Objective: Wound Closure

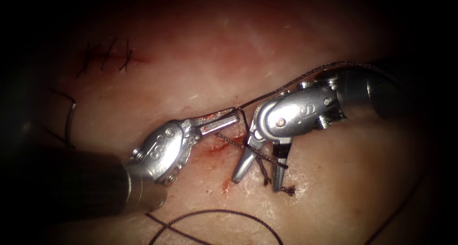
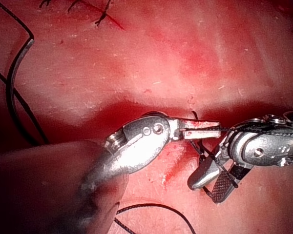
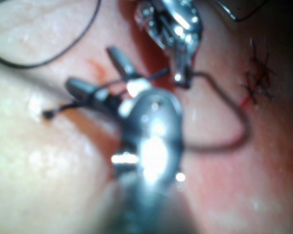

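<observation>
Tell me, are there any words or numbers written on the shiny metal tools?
No words or numbers can be read anywhere.
Left end effector, shut on the thread: small stamped marks on its wrist, too small to read.
Right end effector, open around a thread strand: stamped marks on its wrist, also unreadable.
Tissue: no writing.

1. Light is falling from above onto the tissue [image 1: 229, 49] and is landing brightest on the bare surface just beyond the left tool [image 1: 233, 117] and the right tool [image 1: 257, 182].
2. The lit patch is fading outward on every side of the two tools.
3. A dark surround [image 1: 19, 15] is framing the patch, deepest behind each tool's shaft.
4. In the right wrist view, small wet glints are showing on the tissue surface beside the right tool.
</observation>
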Motion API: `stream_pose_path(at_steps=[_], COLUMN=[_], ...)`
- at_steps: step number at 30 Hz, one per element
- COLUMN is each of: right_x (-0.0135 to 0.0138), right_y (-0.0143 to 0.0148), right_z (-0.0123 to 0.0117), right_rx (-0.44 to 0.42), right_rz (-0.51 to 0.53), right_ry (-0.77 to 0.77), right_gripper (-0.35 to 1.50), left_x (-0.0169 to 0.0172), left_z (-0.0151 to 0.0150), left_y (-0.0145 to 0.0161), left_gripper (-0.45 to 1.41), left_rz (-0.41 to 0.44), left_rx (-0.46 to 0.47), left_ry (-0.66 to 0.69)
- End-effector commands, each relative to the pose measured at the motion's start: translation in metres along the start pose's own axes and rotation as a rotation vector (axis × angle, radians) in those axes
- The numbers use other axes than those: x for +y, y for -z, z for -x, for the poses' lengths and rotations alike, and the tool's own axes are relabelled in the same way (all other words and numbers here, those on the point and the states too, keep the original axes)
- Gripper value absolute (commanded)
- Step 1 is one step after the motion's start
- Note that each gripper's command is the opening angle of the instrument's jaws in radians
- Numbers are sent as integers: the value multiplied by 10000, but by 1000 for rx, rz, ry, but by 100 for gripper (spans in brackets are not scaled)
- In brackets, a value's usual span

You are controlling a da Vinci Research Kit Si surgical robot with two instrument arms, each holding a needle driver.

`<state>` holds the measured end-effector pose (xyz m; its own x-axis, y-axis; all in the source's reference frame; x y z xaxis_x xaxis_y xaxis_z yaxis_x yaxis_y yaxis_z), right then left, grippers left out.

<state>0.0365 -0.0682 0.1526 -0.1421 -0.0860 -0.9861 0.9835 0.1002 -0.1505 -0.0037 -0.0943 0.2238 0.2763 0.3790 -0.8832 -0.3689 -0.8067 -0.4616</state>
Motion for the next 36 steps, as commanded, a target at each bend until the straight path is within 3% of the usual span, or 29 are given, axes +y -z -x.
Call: stream_pose_path(at_steps=[1, 5, 10, 13, 17, 23, 34, 36], right_x=[6, 4, 0, -2, -5, -17, -21, -21], right_y=[-5, -7, -13, -17, -23, -33, -33, -34], right_z=[5, 7, 9, 12, 17, 26, 36, 35], right_rx=[-18, -57, -118, -139, -190, -238, -365, -355], right_rz=[-26, -79, -153, -183, -236, -317, -366, -393], right_ry=[4, 12, 23, 31, 38, 78, 113, 114], right_gripper=[69, 71, 74, 74, 74, 76, 76, 66], left_x=[8, 5, -1, 3, 12, 32, 42, 40], left_z=[8, -2, -46, -54, -42, 5, 21, 20], left_y=[-2, -8, -26, -35, -39, -41, -30, -28], left_gripper=[-45, -45, -45, -45, -45, -45, -45, -45], left_rz=[1, 11, 33, 37, 41, 44, 52, 47], left_rx=[-3, -40, -126, -158, -182, -200, -199, -200], left_ry=[7, 19, 14, 10, 0, 15, 34, 34])
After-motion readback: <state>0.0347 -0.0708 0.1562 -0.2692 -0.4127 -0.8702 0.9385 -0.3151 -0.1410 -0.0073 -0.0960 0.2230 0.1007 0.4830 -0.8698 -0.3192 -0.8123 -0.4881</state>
